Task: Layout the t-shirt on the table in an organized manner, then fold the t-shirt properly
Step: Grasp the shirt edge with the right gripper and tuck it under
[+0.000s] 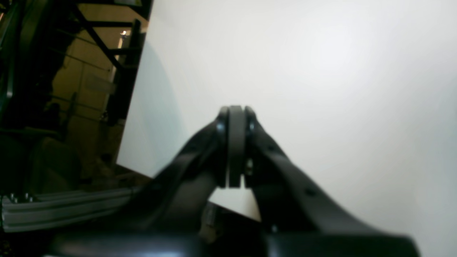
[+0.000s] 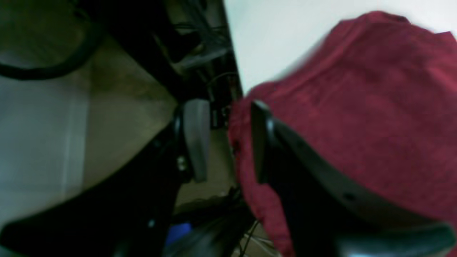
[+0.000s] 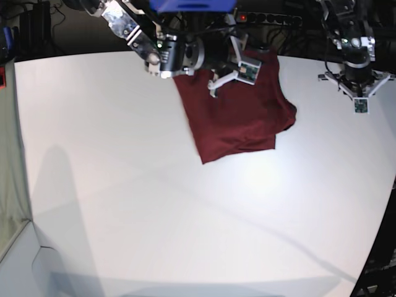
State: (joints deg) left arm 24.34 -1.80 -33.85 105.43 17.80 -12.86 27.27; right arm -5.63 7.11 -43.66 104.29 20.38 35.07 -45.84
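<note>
Base view has the t-shirt [image 3: 238,111] bunched into a rough folded heap up near the far edge of the table [image 3: 124,204], and pretty much everything on the near side of the shirt is bare white top, so loads of room to spread it toward the front. Right gripper [image 3: 224,77] sits over the shirt's far edge, and its wrist cam shows the jaws parted with maroon cloth hanging right at the table edge beside one finger [image 2: 259,142], the other finger out over the drop-off; nothing looks pinched between them, though it's blurry enough that the contact is hard to call. Left gripper [image 1: 235,142] is off to the side of the shirt, well apart from it, hovering over bare table near a corner, jaws clenched tight together on nothing. Shirt's far hem is hidden under the right arm, and sleeves and collar can't be made out in that lump
</note>
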